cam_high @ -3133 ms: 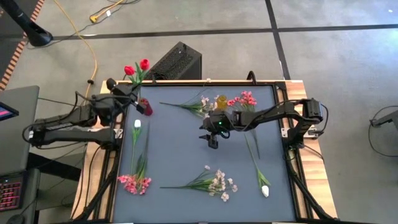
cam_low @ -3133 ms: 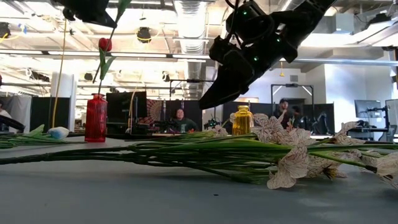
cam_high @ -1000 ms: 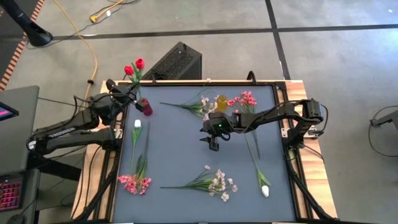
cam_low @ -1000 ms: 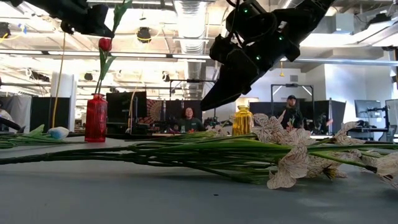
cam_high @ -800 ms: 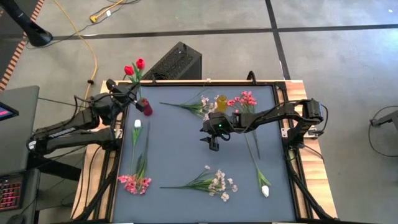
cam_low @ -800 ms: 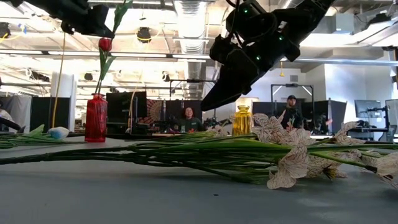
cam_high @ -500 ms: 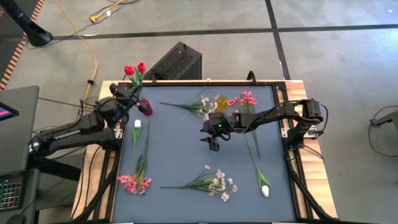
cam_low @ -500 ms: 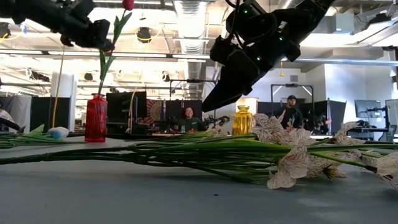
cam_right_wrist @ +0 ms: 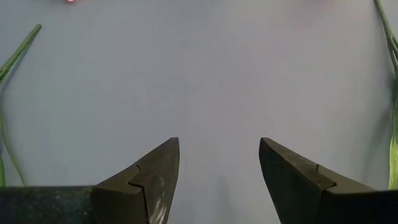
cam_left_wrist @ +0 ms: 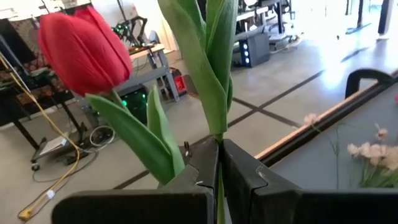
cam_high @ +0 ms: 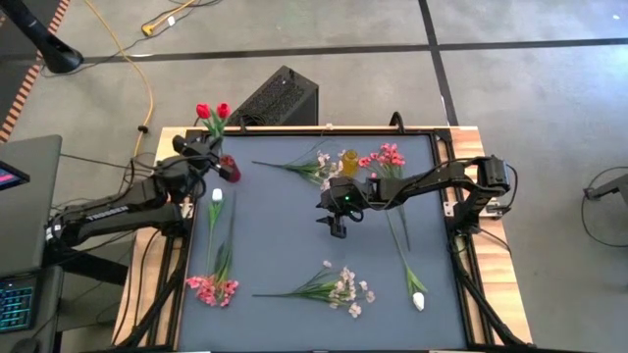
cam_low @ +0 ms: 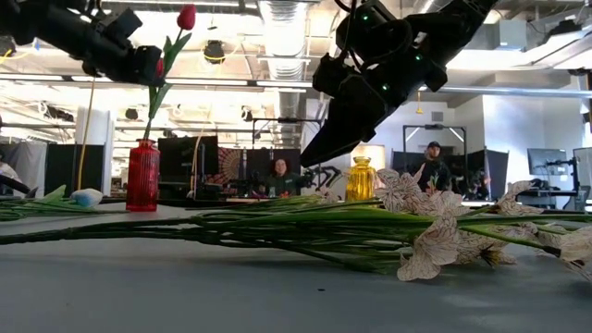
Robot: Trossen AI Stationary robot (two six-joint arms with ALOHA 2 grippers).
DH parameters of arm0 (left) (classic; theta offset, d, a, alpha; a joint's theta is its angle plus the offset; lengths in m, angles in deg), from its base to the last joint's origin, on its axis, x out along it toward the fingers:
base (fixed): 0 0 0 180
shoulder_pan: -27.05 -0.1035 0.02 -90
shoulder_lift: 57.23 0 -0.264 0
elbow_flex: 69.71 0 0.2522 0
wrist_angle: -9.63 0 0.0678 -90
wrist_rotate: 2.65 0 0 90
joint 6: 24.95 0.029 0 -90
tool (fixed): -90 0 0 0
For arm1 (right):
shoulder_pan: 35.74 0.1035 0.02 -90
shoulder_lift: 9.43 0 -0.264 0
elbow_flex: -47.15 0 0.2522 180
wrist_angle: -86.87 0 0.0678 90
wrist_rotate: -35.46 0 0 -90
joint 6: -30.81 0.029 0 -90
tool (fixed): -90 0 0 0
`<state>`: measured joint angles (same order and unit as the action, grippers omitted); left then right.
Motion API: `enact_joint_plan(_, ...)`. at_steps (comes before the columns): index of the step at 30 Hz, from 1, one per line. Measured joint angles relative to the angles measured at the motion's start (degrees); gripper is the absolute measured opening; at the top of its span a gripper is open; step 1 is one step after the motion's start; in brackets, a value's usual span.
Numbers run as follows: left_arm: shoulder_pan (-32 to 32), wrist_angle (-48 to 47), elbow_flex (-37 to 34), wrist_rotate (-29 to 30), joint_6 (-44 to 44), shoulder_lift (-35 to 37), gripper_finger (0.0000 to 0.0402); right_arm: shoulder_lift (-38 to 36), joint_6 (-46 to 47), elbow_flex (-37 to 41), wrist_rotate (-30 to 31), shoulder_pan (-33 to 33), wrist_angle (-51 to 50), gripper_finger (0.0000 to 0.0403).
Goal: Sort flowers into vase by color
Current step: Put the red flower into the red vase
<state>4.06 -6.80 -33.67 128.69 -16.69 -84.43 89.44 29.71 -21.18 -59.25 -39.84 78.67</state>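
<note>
My left gripper [cam_high: 209, 157] is shut on the stem of a red tulip [cam_low: 187, 17] above the red vase [cam_high: 230, 169] at the table's far left. A second red tulip [cam_left_wrist: 84, 50] stands in that vase [cam_low: 142, 176], its bud partly hidden behind the gripper in the low view. My right gripper [cam_high: 337, 227] hovers open over the middle of the grey mat [cam_right_wrist: 211, 74], touching nothing. A white tulip [cam_high: 216, 195] and a pink spray [cam_high: 213, 288] lie flat on the mat's left side. A pale spray [cam_high: 348, 289] and another white tulip [cam_high: 418, 301] lie flat near the near edge. My left gripper pinches the red tulip's green stem [cam_left_wrist: 219, 186] between its two fingers, just below the leaves. The fingers come roughly level from the table's left and lie across the stem. The tulip stands slightly tilted, bud up, and its stem runs down to the red vase's mouth [cam_low: 146, 141].
A yellow vase [cam_high: 350, 160] stands at the far middle, with a pale spray [cam_high: 319, 162] and pink flowers [cam_high: 388, 155] beside it. Long green stems [cam_low: 305, 227] lie across the near part of the mat. People sit and stand in the room beyond the table.
My left gripper has moved down, toward the red vase, carrying the tulip. The held bud, above the low view's top before, has come down into sight. The right arm has kept still.
</note>
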Motion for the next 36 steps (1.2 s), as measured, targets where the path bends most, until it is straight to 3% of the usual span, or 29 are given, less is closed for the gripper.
enact_joint_plan(20, 0.0, -14.9, 0.0, 2.6, -16.3, -0.1, 0.0, 0.0, -0.5, 0.0, 0.0, 0.0, 0.2, 0.0249)
enact_joint_plan(36, 0.0, -17.1, 0.0, -2.1, -15.0, -0.1, 0.0017, 0.0, -0.4, 0.0, 0.0, 0.0, 0.3, 0.0249)
